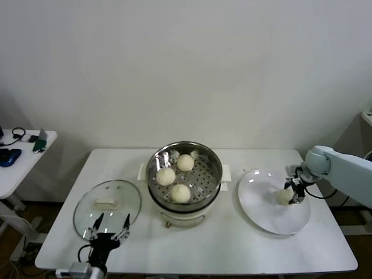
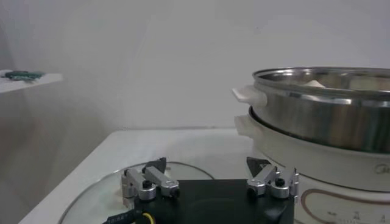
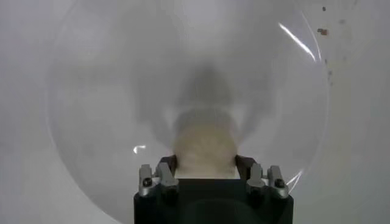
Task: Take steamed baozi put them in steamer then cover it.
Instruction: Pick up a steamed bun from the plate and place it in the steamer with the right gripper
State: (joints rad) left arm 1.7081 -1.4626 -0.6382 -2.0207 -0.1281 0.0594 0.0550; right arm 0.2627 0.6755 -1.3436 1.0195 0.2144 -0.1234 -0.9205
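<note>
Right wrist view shows the right gripper (image 3: 206,163) closing on the last baozi (image 3: 205,143) on the plate (image 3: 91,91) near the surface's right edge; next, lift it to the steamer (image 1: 210,160). Left gripper (image 1: 110,224) hangs released over the cover (image 1: 87,210).

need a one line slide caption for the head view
Right gripper closing on the last baozi on the white plate; three baozi already in the steamer.

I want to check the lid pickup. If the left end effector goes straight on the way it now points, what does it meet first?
Can't say for sure: the open left end effector hangs above the glass cover's near edge, pointing across it. Whether it clears the rim or handle going straight on is unclear.
</note>
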